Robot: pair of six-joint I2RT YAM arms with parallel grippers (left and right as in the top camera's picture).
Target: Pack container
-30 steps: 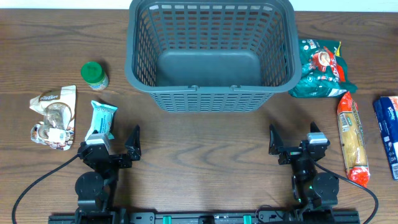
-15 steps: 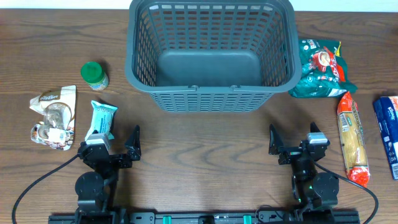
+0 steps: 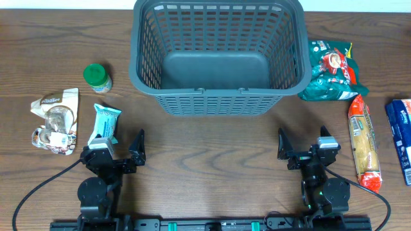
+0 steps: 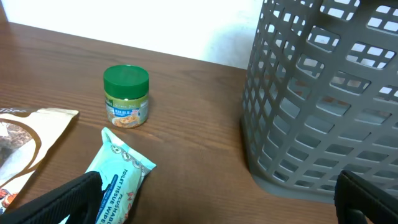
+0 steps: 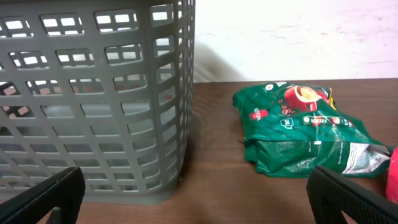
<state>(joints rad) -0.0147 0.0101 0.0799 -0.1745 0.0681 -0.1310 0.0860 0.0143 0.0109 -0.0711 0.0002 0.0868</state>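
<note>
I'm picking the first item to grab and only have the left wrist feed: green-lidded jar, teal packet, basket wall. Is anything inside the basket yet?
Observer: No. Overhead shows the container holding nothing, its bottom bare.
Operator: What's on its far side?
Observer: A green bag lies close against its right wall.
Operator: Anything else over there?
Observer: An orange-red packet lies nearer the robot than that bag, with a blue packet further right.

Both arms sit folded at the near edge of the table (image 3: pixel 212 160), left arm (image 3: pixel 95 189) toward the near-left corner, right arm (image 3: pixel 326 192) toward the near-right. The left gripper (image 3: pixel 119 153) and right gripper (image 3: pixel 302 149) point at the far edge, jaws spread wide.
</note>
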